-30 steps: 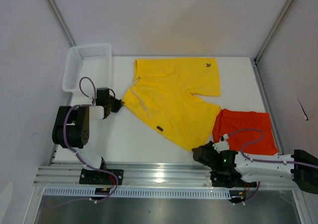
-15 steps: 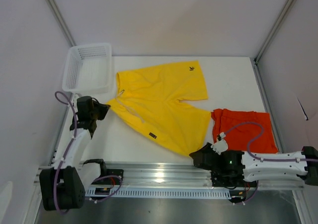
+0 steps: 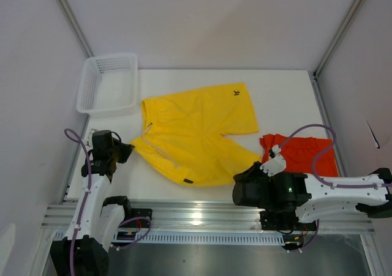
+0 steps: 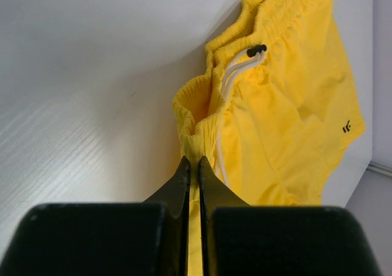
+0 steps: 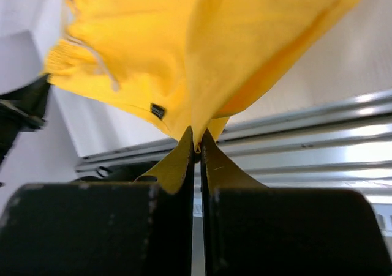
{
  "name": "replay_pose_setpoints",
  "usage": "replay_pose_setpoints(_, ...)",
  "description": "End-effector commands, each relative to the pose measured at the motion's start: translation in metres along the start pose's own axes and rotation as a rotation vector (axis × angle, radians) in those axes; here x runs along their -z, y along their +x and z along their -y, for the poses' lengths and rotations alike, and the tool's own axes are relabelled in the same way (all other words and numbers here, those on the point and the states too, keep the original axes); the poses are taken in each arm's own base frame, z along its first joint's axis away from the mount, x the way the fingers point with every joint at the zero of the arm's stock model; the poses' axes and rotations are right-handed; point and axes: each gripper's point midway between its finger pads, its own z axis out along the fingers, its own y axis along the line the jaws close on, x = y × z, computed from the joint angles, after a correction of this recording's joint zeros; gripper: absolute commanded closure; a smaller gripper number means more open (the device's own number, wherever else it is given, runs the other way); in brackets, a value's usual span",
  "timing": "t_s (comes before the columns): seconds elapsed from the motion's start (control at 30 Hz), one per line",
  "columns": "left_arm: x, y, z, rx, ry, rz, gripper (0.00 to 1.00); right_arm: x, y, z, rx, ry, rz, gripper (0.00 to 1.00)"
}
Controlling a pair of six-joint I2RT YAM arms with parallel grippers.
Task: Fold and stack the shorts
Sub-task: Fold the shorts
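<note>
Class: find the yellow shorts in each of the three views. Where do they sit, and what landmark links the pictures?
Top external: yellow shorts spread mid-table, slightly left of centre.
Left wrist: right half of the picture, waistband pinched in the left gripper.
Right wrist: upper part of the picture, an edge pinched in the right gripper.
Shared landmark: the white drawstring, visible in both wrist views.

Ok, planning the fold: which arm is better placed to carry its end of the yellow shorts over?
Probably right: the right gripper pinches the leg hem of the yellow shorts, the freer end. The left gripper clamps the waistband corner, better as anchor.
</note>
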Motion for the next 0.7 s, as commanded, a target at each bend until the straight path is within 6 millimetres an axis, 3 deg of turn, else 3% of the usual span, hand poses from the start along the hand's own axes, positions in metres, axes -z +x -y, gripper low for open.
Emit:
replay_pose_setpoints(0.0, 0.014, -0.012, 0.021, 0.025, 0.040, 0.007, 1.00, 0.022, -0.071, -0.018, -0.023, -0.069, 0.252, 1.00)
replay_pose_setpoints(0.17, 0.019, -0.031, 0.046, 0.087, 0.075, 0.006, 1.00, 0.050, -0.124, -0.068, 0.015, -0.186, 0.355, 1.00)
replay_pose_setpoints(0.2, 0.019, -0.034, 0.051, 0.094, 0.081, 0.003, 1.00, 0.055, -0.141, -0.087, -0.066, -0.221, 0.368, 1.00)
replay_pose_setpoints(0.23, 0.016, -0.036, 0.051, 0.108, 0.063, -0.006, 1.00, 0.059, -0.152, -0.088, 0.039, -0.222, 0.387, 1.00)
replay_pose_setpoints(0.27, 0.022, -0.046, 0.066, 0.112, 0.087, 0.010, 1.00, 0.061, -0.160, -0.096, 0.047, -0.244, 0.394, 1.00)
replay_pose_setpoints(0.3, 0.021, -0.049, 0.068, 0.116, 0.079, 0.014, 1.00, 0.064, -0.163, -0.113, 0.019, -0.306, 0.372, 1.00)
replay_pose_setpoints(0.33, 0.024, -0.058, 0.079, 0.131, 0.074, 0.019, 1.00, 0.062, -0.183, -0.110, 0.050, -0.281, 0.422, 1.00)
replay_pose_setpoints(0.4, 0.022, -0.063, 0.083, 0.136, 0.058, 0.020, 1.00, 0.058, -0.192, -0.123, 0.057, -0.313, 0.403, 1.00)
replay_pose_setpoints(0.43, 0.023, -0.071, 0.093, 0.137, 0.060, 0.031, 1.00, 0.048, -0.213, -0.119, 0.049, -0.262, 0.441, 1.00)
replay_pose_setpoints(0.47, 0.022, -0.073, 0.095, 0.141, 0.053, 0.028, 1.00, 0.043, -0.209, -0.130, 0.066, -0.300, 0.382, 1.00)
replay_pose_setpoints(0.53, 0.019, -0.082, 0.103, 0.143, 0.034, 0.031, 1.00, 0.017, -0.230, -0.127, 0.065, -0.245, 0.379, 1.00)
replay_pose_setpoints(0.57, 0.016, -0.084, 0.103, 0.145, 0.024, 0.030, 1.00, 0.011, -0.227, -0.137, 0.074, -0.294, 0.322, 1.00)
replay_pose_setpoints(0.67, 0.007, -0.091, 0.110, 0.148, 0.014, 0.026, 1.00, -0.021, -0.244, -0.137, 0.080, -0.264, 0.275, 1.00)
